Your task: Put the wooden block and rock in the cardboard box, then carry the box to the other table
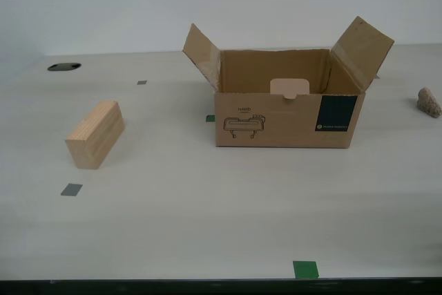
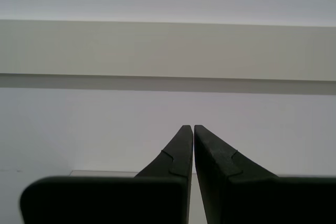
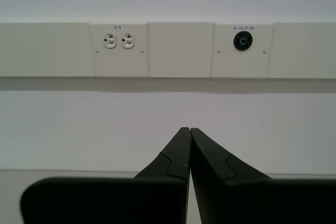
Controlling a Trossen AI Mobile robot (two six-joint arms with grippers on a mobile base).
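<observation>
Two grippers show only in their own wrist views: the first gripper (image 3: 188, 129) and the second gripper (image 2: 189, 127) each have their dark jaws pressed together on nothing, pointed at a pale wall, far from the work. Neither arm appears in the exterior view. On the table (image 1: 207, 226) stand one box (image 1: 286, 112), one block (image 1: 95, 134) and one rock (image 1: 429, 102). The box sits mid-table with flaps open and looks empty. The block lies well apart toward the exterior view's left; the rock lies well apart toward the exterior view's right, near the frame edge. The block looks stiff, fairly light and smooth, best pinched across its narrow width. The rock looks hard, rough and lumpy, likely to twist unless gripped across its middle. The box looks light but bendable, so probably best held at opposite walls.
</observation>
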